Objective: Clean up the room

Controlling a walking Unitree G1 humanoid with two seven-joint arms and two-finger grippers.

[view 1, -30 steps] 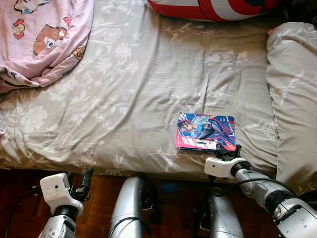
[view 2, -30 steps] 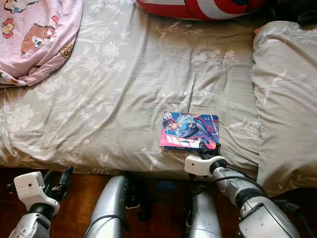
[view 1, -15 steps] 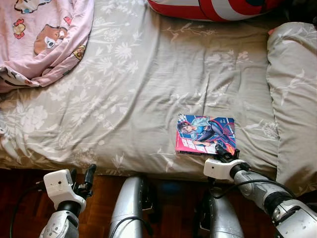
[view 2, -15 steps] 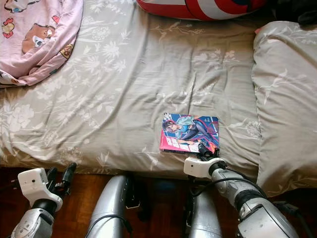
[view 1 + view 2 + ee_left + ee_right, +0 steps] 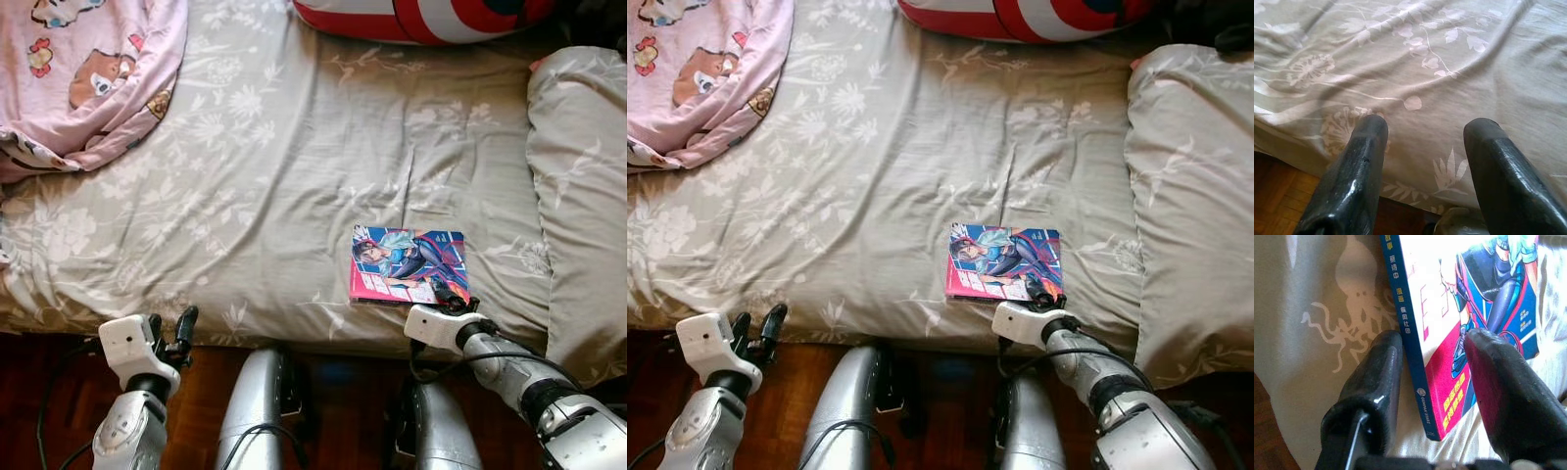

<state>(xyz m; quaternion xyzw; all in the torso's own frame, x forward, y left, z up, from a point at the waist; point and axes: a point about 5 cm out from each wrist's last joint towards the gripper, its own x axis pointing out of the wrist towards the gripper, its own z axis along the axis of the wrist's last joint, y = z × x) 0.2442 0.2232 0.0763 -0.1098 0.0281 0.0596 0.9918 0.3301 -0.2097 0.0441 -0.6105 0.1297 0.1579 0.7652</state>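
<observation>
While manga book (image 5: 409, 264) lies flat near bed (image 5: 294, 147) front edge, right gripper (image 5: 448, 297) straddles its 5 o'clock corner, fingers apart, unclosed. Close squarely across spine. Left gripper (image 5: 182, 326) open, idle.

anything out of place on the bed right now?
A comic book lies loose on the grey floral sheet near the bed's front edge; the right end effector straddles its corner, one finger along the spine, one on the cover. A pink blanket sits bunched at the far left corner.
</observation>
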